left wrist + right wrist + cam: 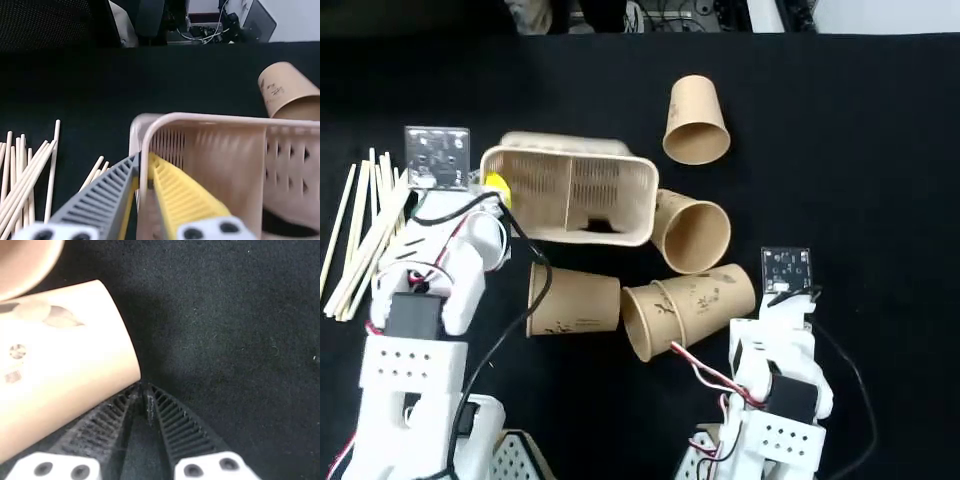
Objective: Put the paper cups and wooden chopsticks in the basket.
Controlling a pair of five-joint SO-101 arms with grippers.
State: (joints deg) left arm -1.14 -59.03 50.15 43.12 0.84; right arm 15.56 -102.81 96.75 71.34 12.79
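Observation:
The beige slatted basket (570, 195) sits tilted at mid-table. My left gripper (143, 160) is shut on its left wall (145, 145), the grey finger outside and the yellow finger (496, 184) inside. Wooden chopsticks (360, 235) lie loose to the left of that arm, also seen beside the basket as chopsticks (25, 170). Brown paper cups lie on their sides: one behind the basket (697, 122), one at its right end (690, 232), one in front (572, 300), and a nested pair (685, 305). My right gripper (145, 392) is shut and empty, beside the nested pair's base (65, 360).
The table is covered in black cloth (860, 150), with open room on the right and at the back. Cables and equipment (210, 22) stand beyond the far edge. The two arm bases occupy the front of the table.

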